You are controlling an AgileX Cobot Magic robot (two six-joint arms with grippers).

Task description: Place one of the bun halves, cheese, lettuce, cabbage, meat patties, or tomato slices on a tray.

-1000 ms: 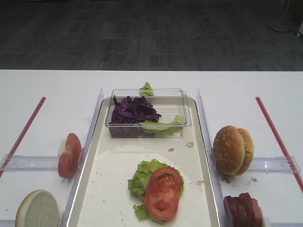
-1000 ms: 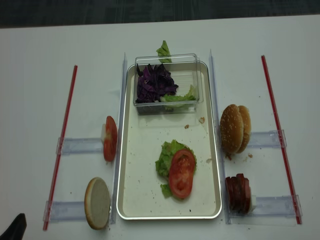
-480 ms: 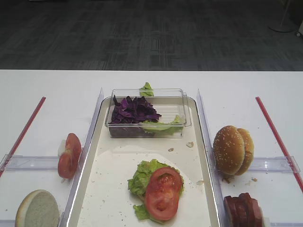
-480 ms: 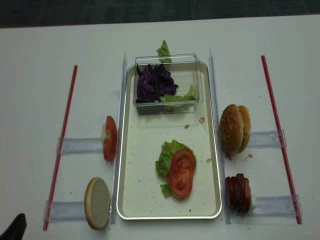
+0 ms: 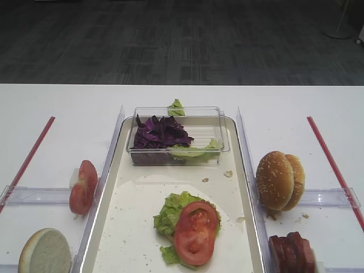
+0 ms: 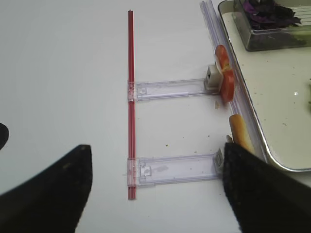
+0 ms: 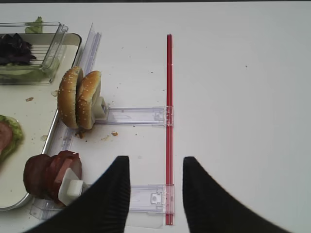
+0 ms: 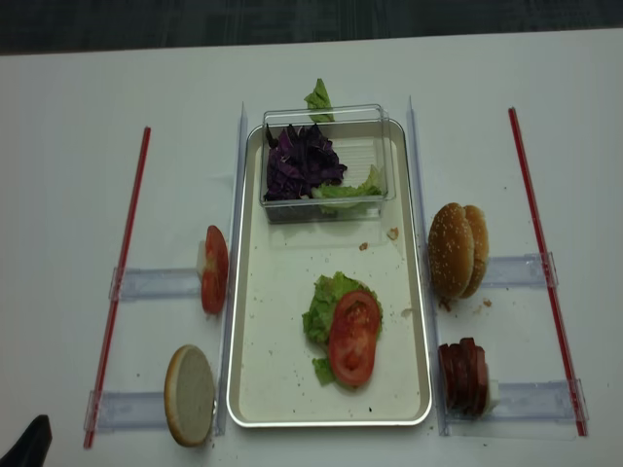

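I log the tray (image 8: 251, 384) at centre frame in the overhead view, carrying a clump of lettuce (image 8: 324, 302) with one tomato slice (image 8: 352, 336) lying flat on top of it, lower middle of the tray floor. At the tray's upper end stands a clear plastic box (image 8: 327, 163) holding purple cabbage (image 8: 302, 161) and more lettuce. Held against the views from a second ago, nothing on the table has shifted: I read this as a settled pause, with lettuce and tomato already placed and the next item not yet picked. Stock left outside the tray: two tomato slices on edge (image 8: 213, 269) at mid left, a pale cut-faced bun half (image 8: 189, 394) at lower left, sesame bun halves (image 8: 458, 250) at mid right, meat patties (image 8: 464, 375) at lower right. No cheese shows anywhere. The overhead views show neither arm, bar a dark tip at the lower left corner of the realsense view. Only the wrist cameras show the tools. The left gripper (image 6: 155, 187) fills the bottom of its frame with jaws spread wide and nothing between them, over a clear plastic rail (image 6: 171, 167) beside the bun half. The right gripper (image 7: 155, 187) stands parted and empty at the bottom of its frame, near the red strip (image 7: 168, 111), with the patties to its left.
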